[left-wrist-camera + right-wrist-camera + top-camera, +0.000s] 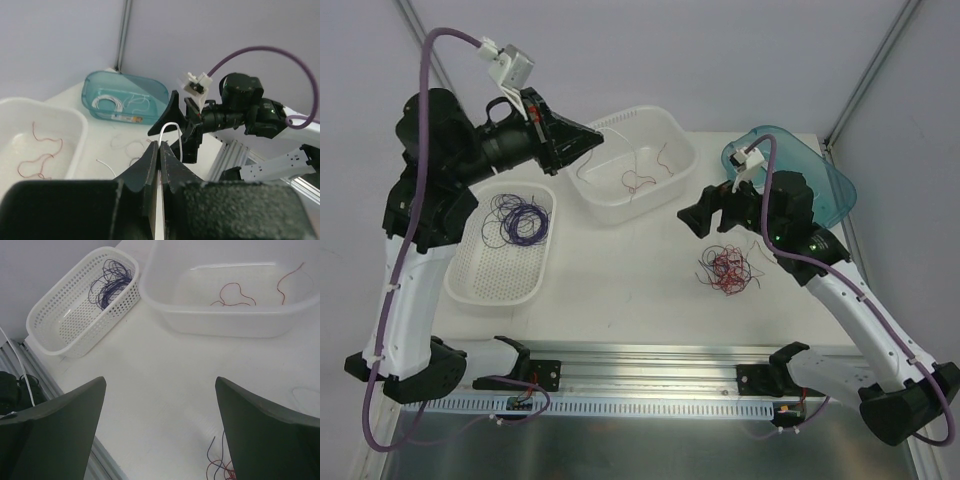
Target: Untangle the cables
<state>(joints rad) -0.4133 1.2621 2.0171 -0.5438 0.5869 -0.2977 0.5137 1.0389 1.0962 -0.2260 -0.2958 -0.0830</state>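
Note:
A tangled pile of red, purple and white cables (725, 268) lies on the table at the right; its edge shows in the right wrist view (220, 467). My left gripper (592, 140) hovers over the white tub (588, 192). In the left wrist view it (160, 145) is shut on a thin white cable (170, 125) that loops up from the tips. My right gripper (692, 222) is open and empty, just left of and above the pile. Its fingers (65, 410) stand wide apart over bare table.
The white tub holds red cables (640, 180). A perforated white basket (470, 285) at the left holds purple cables (520, 220). A teal bin (835, 185) at the back right holds white cables (107, 104). A loose white cable (106, 166) lies on the table.

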